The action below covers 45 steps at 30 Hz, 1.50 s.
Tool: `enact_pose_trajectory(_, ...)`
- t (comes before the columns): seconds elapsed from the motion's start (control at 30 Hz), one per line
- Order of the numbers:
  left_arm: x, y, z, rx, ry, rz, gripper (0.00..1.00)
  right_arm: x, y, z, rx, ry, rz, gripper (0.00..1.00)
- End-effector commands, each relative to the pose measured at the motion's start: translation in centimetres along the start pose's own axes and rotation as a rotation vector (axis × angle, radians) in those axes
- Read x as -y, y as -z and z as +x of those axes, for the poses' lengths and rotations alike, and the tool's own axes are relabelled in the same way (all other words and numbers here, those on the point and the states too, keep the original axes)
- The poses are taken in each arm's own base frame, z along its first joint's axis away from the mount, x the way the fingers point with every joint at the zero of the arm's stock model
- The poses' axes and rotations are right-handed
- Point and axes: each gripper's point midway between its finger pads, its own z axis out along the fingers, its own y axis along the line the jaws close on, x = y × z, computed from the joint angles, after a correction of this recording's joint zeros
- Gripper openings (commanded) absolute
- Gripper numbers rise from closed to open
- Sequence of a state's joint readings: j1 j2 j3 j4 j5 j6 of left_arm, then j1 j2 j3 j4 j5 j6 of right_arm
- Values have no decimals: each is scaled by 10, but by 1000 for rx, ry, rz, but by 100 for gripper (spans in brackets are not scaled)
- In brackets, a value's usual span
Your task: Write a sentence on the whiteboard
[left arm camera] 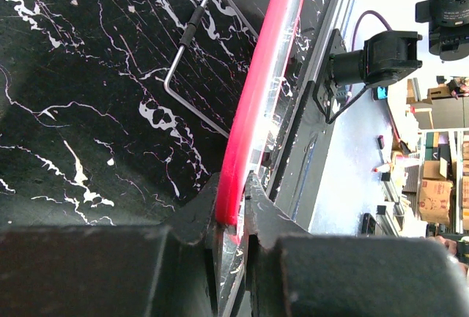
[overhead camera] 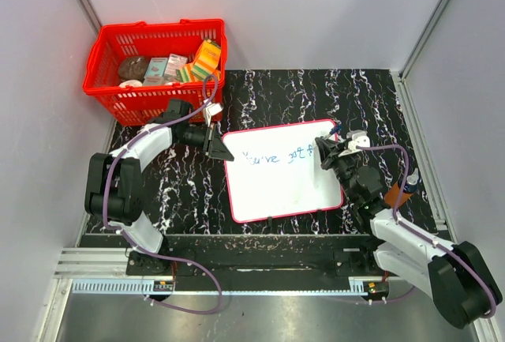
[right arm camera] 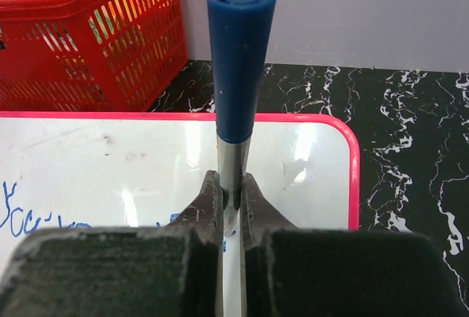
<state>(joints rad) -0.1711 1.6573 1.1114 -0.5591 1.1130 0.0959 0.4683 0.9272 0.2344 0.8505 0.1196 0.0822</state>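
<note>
The whiteboard [overhead camera: 276, 188] stands tilted on the black marbled table, white with a thin red frame. The sentence [overhead camera: 276, 157] runs in thin blue handwriting along its far part, and its first letters [right arm camera: 29, 218] show in the right wrist view. My left gripper [overhead camera: 223, 154] is at the board's far left corner, shut on the red frame [left arm camera: 264, 90], which sits pinched between the fingertips [left arm camera: 233, 211]. My right gripper [overhead camera: 325, 153] is over the board's right end, shut on a marker [right arm camera: 240, 53] with a silver barrel and a blue end pointing up.
A red basket [overhead camera: 158, 65] with packets and boxes stands at the back left, close behind the left arm. A bent metal wire loop [left arm camera: 192, 61] is behind the board. Grey walls enclose the table on three sides.
</note>
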Motion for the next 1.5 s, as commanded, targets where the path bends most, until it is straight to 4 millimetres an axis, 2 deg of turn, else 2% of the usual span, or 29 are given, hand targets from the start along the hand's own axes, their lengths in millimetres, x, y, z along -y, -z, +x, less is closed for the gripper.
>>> enact_pose_trajectory(0.0, -44, 12, -13, 10, -190, -255, 0, -1, -12, -33, 105, -2, 4, 0)
enact_pose_trajectory(0.4, -43, 12, -13, 12, -192, -252, 0, 1, -14, -20, 71, 8, 12, 0)
enact_pose_trajectory(0.7, -44, 12, -14, 13, -191, -256, 0, 2, -3, 3, 7, 13, 4, 0)
enact_pose_trajectory(1.23, -43, 13, -14, 14, -195, -260, 0, 0, 17, 31, -84, -48, -15, 0)
enact_pose_trajectory(1.47, -44, 13, -13, 13, -195, -264, 0, 14, 18, 33, -89, -41, 64, 0)
